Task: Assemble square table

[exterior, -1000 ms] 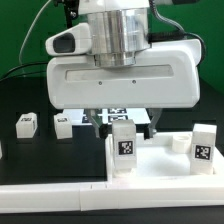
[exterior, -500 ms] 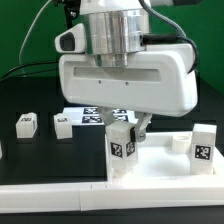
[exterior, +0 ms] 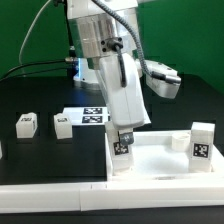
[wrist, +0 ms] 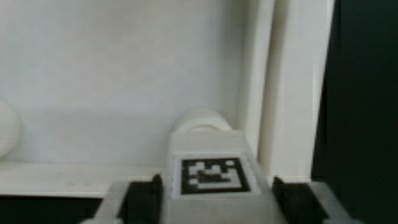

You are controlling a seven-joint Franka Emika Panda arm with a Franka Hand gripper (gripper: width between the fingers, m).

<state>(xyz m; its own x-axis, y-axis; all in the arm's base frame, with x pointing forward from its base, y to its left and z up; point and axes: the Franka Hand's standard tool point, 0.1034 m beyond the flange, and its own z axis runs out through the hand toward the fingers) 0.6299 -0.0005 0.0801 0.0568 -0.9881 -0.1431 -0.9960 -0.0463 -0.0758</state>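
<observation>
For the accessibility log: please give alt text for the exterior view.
The gripper is closed on an upright tagged leg at a corner of the white square plate; a second leg stands at the plate's edge toward the exterior view's right. Two loose legs lie on the black table near the marker board.

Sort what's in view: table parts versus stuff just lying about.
Job: plate; gripper; gripped leg; upright leg; loose leg; second loose leg.
Lying about: marker board; border rail.

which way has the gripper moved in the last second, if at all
Yes: the gripper has swung edge-on in place over the leg.
</observation>
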